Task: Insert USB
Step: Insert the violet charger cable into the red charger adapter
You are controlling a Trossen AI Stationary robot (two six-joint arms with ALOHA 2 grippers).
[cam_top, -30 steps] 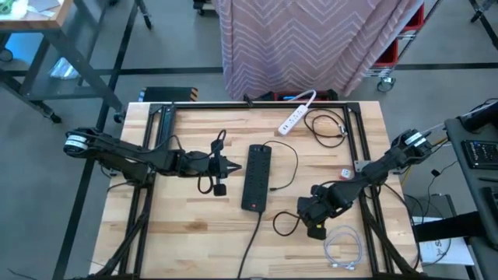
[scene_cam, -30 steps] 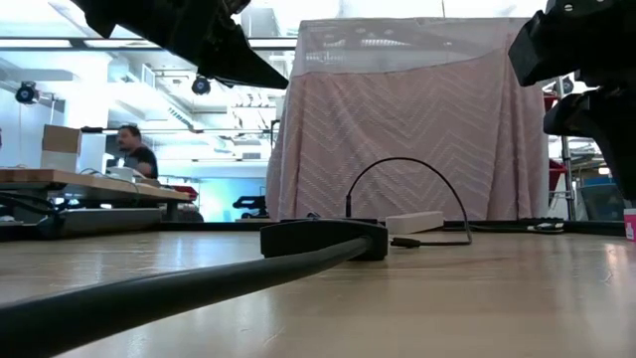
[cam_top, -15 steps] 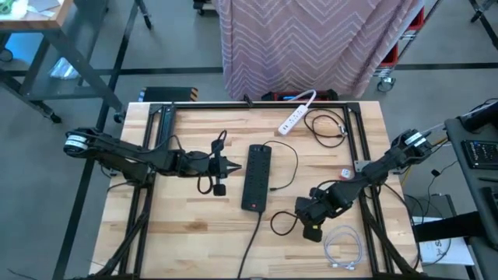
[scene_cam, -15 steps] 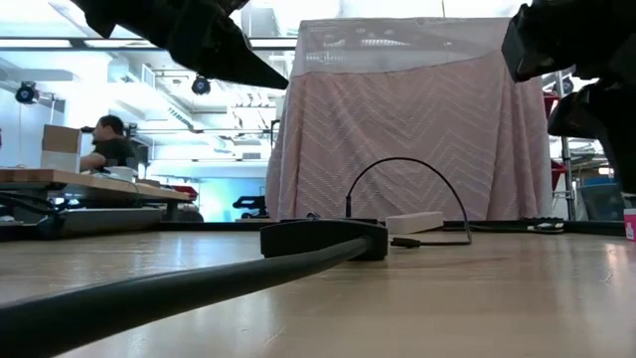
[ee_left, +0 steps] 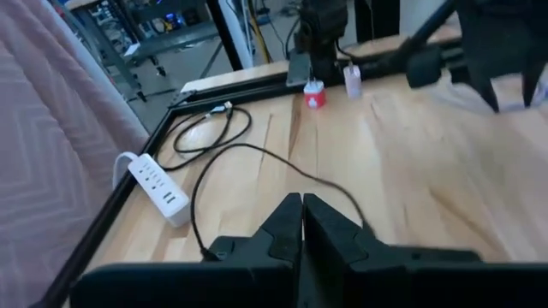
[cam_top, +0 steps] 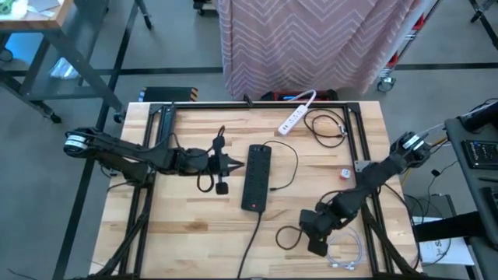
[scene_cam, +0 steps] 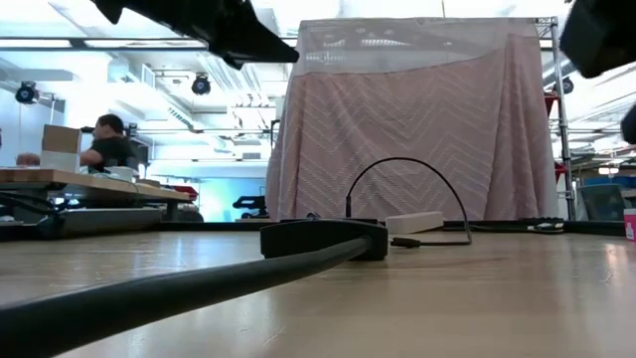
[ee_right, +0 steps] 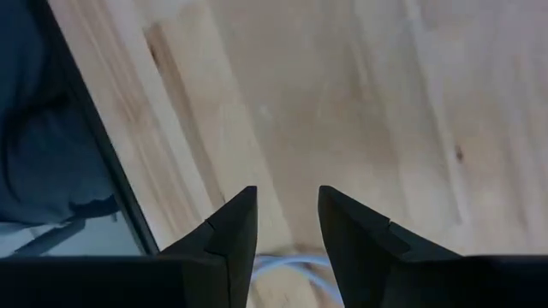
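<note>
Over the last second the right gripper (cam_top: pixel 317 247) has slid from beside the loop of black cable (cam_top: pixel 289 236) toward the near right corner of the bench (cam_top: pixel 187 233), and it now sits at the coiled white cable (cam_top: pixel 342 249); its fingers (ee_right: pixel 233 229) have drawn closer but a gap remains between them, with a strand of white cable showing in that gap and nothing yet gripped. This looks like a reach for the white USB lead, so the plug is not yet in hand. The left gripper (cam_top: pixel 231 165), fully closed and empty, waits just beside the black power strip (cam_top: pixel 256 177). The right arm works near the bench's edge and frame rail; the bench middle offers free space.
</note>
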